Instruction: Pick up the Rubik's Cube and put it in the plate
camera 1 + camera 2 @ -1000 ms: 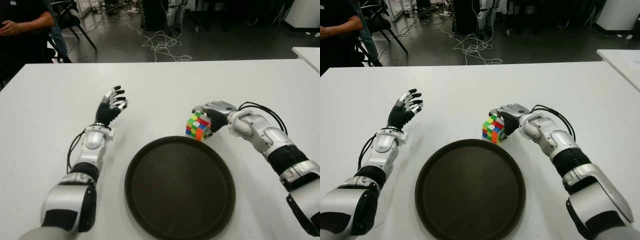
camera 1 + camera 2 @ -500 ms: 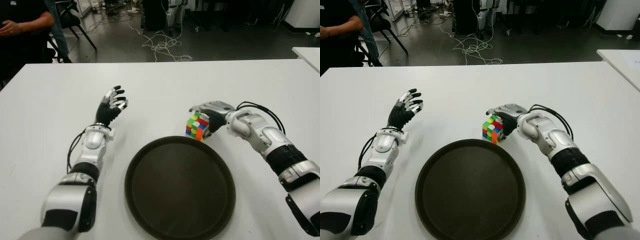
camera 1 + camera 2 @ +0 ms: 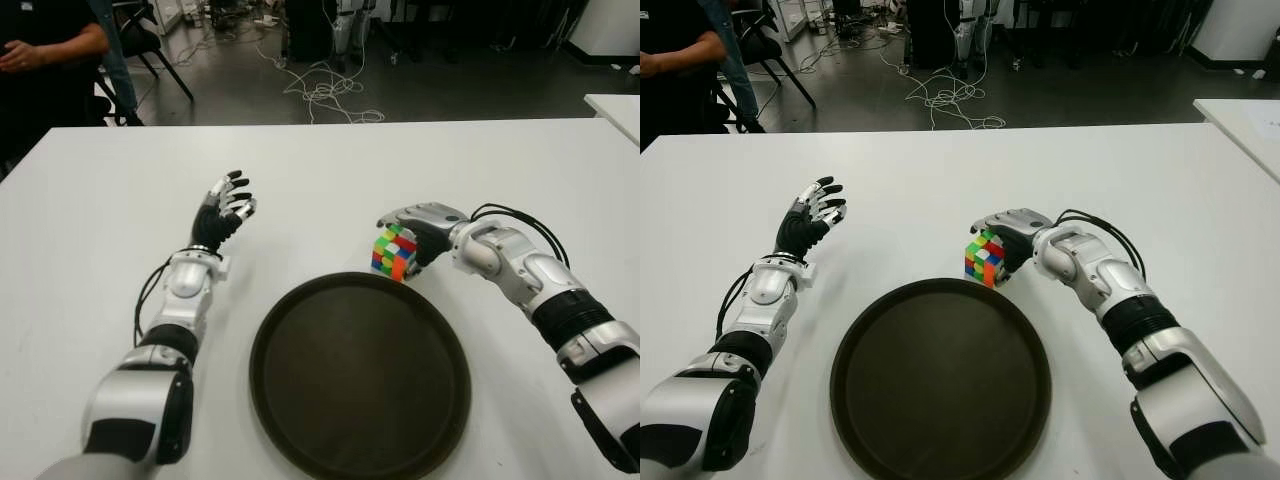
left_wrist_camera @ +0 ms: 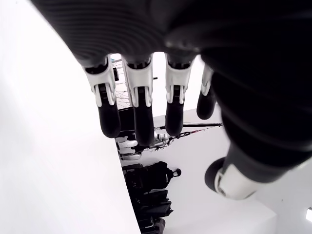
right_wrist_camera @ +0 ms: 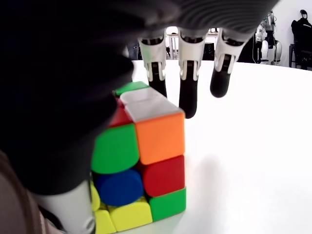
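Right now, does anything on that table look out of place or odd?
No: the cube sits flat on the table against the plate's far rim, with the right robot hand over it. The left robot hand shows open, left of the plate. Nothing looks spilled or damaged.

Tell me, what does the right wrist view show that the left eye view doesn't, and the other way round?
Only the right wrist view shows, close up, the right hand's fingers reaching over the cube's top, not closed on it. Only the left eye view shows the plate, the idle left hand to the plate's left, and a person behind the table. Both show the cube, the right hand and the table.
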You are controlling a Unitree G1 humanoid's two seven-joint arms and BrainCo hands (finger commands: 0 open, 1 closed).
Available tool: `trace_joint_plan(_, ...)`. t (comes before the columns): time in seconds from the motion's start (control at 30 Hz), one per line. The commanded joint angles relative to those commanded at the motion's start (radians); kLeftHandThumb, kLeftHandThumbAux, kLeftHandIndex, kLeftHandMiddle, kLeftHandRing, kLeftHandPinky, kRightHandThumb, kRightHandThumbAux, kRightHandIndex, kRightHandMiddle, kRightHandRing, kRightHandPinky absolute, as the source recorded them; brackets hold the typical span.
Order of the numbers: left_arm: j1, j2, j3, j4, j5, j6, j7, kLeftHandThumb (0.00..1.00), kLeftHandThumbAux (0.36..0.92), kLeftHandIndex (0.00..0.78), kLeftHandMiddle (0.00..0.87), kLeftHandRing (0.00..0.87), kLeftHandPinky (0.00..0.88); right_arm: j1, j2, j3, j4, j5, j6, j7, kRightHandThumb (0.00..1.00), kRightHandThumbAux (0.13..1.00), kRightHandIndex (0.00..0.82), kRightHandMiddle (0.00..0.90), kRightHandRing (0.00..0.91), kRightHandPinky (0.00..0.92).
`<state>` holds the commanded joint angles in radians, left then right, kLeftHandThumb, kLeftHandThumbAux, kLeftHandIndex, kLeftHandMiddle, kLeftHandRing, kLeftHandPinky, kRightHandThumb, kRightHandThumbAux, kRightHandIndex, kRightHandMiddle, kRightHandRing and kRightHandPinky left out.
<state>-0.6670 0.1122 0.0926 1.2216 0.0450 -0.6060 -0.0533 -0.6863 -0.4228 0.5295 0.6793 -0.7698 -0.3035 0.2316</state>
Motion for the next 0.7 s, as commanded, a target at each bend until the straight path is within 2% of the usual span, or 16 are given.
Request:
trace_joint_plan(0.2, 0.001, -0.001, -0.001, -0.001, 0.001, -0.005, 0.001, 0.177, 0.706, 0.136, 0.193, 0.209, 0.217, 0.002, -0.003, 0.004, 0.0, -0.003, -0.006, -0.008, 0.0, 0.818, 0.18, 0.209, 0.213, 0.2)
trace_joint_plan(0.53, 0.0, -0.002, -0.001, 0.002, 0.003, -0.007, 0.007, 0.179, 0.721, 0.132, 0.193, 0.203, 0.213, 0.004, -0.003, 0.022, -0.017, -0.011, 0.014, 0.007, 0.0, 0.797, 0.156, 0.185, 0.183, 0.147)
trace_joint_plan(0.7, 0.002, -0.004, 0.001, 0.0, -0.001, -0.014, 0.003, 0.174, 0.724, 0.132, 0.193, 0.198, 0.207, 0.007, -0.004, 0.025, -0.021, -0.012, 0.015, 0.002, 0.0, 0.815, 0.159, 0.187, 0.183, 0.151)
